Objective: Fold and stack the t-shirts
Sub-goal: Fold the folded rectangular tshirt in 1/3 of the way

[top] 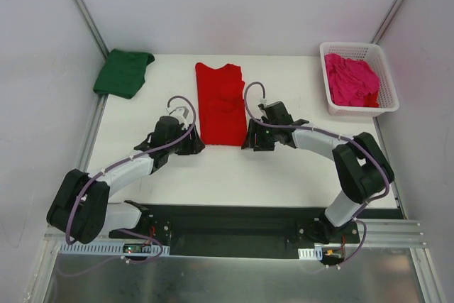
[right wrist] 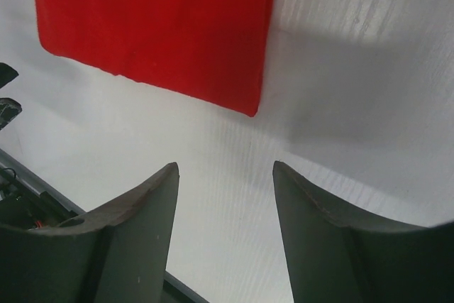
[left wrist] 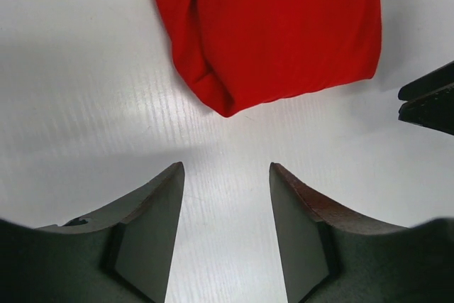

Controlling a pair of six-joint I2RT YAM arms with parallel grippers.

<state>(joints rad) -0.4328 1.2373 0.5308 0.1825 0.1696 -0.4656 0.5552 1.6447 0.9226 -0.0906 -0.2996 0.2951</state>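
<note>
Both my arms reach in over the white table, one at each near corner of the red t-shirt.

Left gripper: jaws stand partly apart with only bare table between the fingers, so it holds nothing. The shirt's rounded, folded near-left corner lies just ahead of the tips, not touching them.

Right gripper: also parted to about the same width and empty. The shirt's near-right corner, a sharp flat edge, lies just ahead and slightly left of the gap.

Red t-shirt: a long narrow rectangle at mid-table, running from near to far, with the collar end at the far side. It lies flat — a few soft wrinkles show around the middle.

Green t-shirt: a folded bundle at the far-left corner of the table, well apart from both grippers.

Pink t-shirt: crumpled inside the white lattice basket at the far right — unfolded.
</note>
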